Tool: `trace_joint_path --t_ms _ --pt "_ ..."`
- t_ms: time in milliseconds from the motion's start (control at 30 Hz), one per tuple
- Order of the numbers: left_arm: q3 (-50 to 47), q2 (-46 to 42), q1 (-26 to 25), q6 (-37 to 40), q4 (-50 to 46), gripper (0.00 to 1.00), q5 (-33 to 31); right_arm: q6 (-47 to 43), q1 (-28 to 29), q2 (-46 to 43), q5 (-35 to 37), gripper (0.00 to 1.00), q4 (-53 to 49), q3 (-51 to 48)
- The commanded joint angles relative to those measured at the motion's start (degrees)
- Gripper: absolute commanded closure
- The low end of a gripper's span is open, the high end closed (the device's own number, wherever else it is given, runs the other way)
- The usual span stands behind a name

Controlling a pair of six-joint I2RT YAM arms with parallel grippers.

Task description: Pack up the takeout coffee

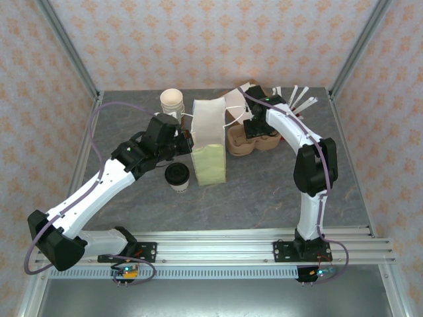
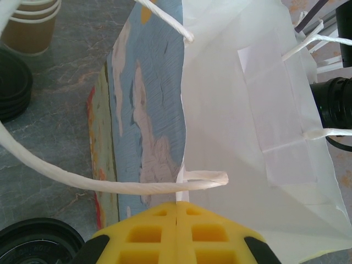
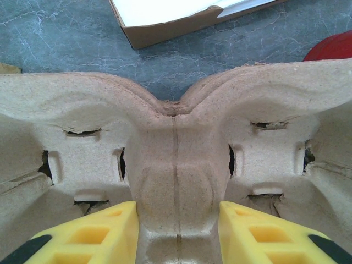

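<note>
On the grey marbled counter, the cream paper cup with black lid stands just left of the tall white paper bag. The left gripper is clamped on the bag's rim. Farther back, the right gripper stands apart, astride the ridge of the brown pulp cup carrier.

Top view. Bare desk lay open across the lower centre and right. The upright paper bag blocked mid-frame; the left arm closed off the takeout coffee from the left; the pulp carrier and right arm crowded the upper right; stacked cups stood at upper centre-left.
</note>
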Motion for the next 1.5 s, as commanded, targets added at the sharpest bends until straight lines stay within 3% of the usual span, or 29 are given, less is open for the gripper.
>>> trace_joint_path --t_ms 0,567,1200,1367,1467 --pt "-1.1 -0.9 -0.4 1.2 -1.8 1.00 -1.7 -0.5 0.2 -0.3 0.2 0.60 -2.0 2.1" --pt "-1.4 -0.9 -0.4 1.1 -1.6 1.00 -1.7 -0.6 0.3 -0.2 0.2 0.61 -2.1 2.8" --pt "-1.1 -1.1 -0.4 1.3 -1.9 1.00 -1.8 -0.7 0.3 0.7 0.8 0.72 -2.7 4.2" --pt "-0.9 -1.3 -0.4 1.6 -2.2 1.00 -2.1 -3.3 -0.1 -1.6 1.0 0.65 -3.2 4.0" --pt "-0.8 -1.4 -0.3 2.4 -2.9 1.00 -3.0 -9.3 -2.3 -4.3 -5.8 0.52 -2.3 2.0"
